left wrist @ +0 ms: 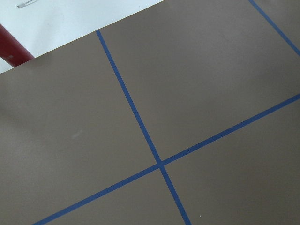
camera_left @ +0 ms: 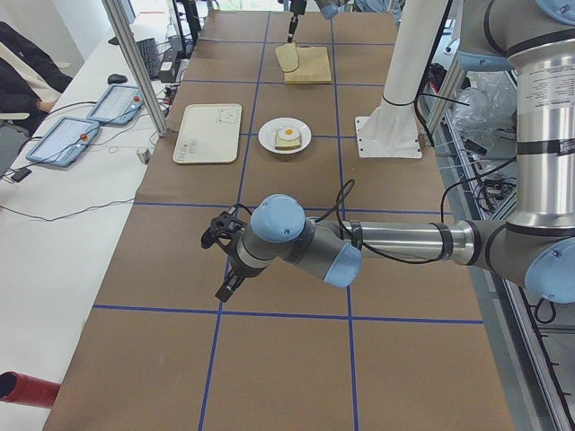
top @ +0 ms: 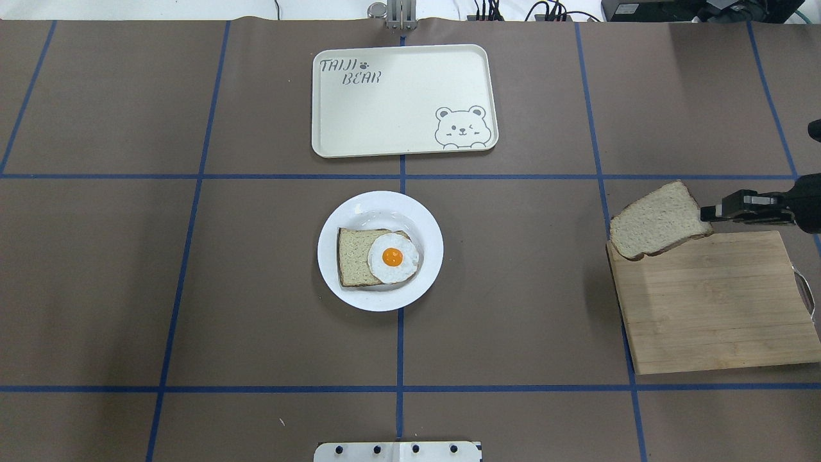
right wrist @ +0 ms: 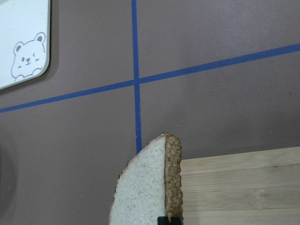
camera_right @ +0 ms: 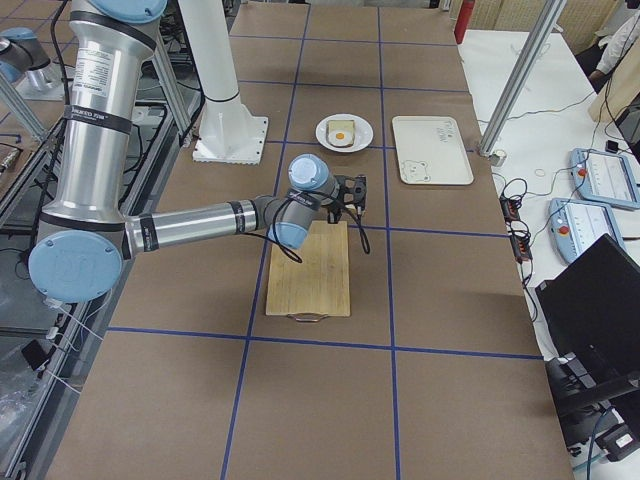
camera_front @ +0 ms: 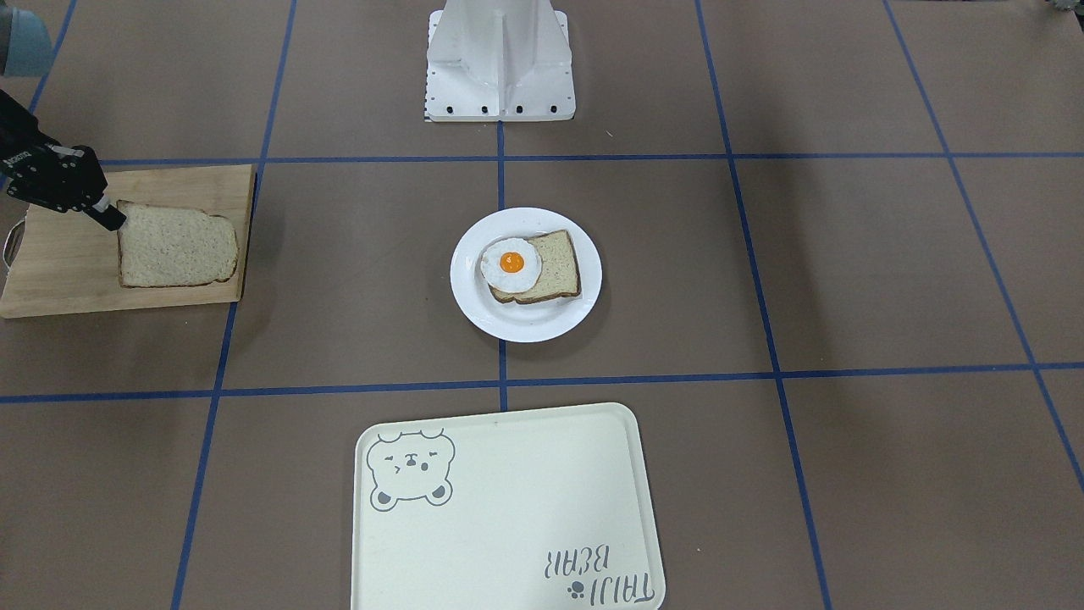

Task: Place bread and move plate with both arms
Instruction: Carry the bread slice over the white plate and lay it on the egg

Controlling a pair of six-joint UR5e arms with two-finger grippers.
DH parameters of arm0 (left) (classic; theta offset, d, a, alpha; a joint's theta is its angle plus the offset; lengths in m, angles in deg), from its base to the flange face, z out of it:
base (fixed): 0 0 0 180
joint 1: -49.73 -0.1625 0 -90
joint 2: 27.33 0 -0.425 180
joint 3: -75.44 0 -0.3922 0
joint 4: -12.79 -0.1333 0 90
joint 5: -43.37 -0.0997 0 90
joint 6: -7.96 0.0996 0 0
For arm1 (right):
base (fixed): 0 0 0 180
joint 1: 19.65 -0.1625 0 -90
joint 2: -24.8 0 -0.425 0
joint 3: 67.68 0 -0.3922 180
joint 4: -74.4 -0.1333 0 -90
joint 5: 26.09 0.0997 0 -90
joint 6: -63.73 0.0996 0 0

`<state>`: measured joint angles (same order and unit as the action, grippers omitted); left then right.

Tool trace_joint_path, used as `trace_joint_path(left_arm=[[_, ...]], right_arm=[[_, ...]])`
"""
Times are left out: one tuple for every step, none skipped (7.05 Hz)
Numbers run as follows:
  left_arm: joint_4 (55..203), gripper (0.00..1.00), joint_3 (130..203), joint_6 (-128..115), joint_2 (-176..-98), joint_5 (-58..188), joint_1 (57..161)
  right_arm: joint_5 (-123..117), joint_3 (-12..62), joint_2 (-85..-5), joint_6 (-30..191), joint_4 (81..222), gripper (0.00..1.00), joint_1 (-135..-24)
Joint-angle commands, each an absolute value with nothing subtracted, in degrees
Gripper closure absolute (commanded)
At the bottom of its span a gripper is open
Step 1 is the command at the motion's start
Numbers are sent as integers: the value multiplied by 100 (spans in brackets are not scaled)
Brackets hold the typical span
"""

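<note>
The bread (top: 657, 220) is a tan slice with a dark crust, tilted up over the far left corner of a wooden cutting board (top: 712, 301). My right gripper (top: 705, 215) is shut on its edge. The wrist view shows the slice (right wrist: 150, 187) edge-on in the fingertips (right wrist: 168, 219). The white plate (top: 333, 276) sits at the table's middle and holds a squarer slice (top: 353, 256) with a fried egg (top: 392, 257) on it. My left gripper (camera_left: 218, 267) shows only in the exterior left view, high over bare table far from the plate. I cannot tell if it is open.
A cream tray with a bear drawing (top: 404, 99) lies beyond the plate. The robot's white base (camera_front: 500, 59) stands on the near side of the plate. A red cylinder (left wrist: 11, 44) lies at the table's left end. The table carries blue tape lines.
</note>
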<state>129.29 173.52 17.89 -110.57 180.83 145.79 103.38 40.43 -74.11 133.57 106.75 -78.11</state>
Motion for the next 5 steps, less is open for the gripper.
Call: trace_joint_path(left_arm=[[12916, 2, 17352, 1789, -11057, 18083, 14580], [12916, 2, 17344, 1772, -11057, 18083, 14580], [12916, 2, 17344, 1702, -11057, 18083, 14580], [12907, 2, 17343, 1693, -11074, 18083, 14571], [12898, 2, 17343, 1701, -11083, 18083, 14579]], right_arm=[[10242, 3973, -6490, 13980, 10710, 100, -7540], [9745, 3963, -6041, 14498, 10710, 100, -7120], [8904, 3955, -5610, 14851, 10710, 100, -6472], [8165, 3963, -5240, 15064, 10849, 100, -5917], [7453, 3955, -4801, 15188, 11233, 100, -5381]])
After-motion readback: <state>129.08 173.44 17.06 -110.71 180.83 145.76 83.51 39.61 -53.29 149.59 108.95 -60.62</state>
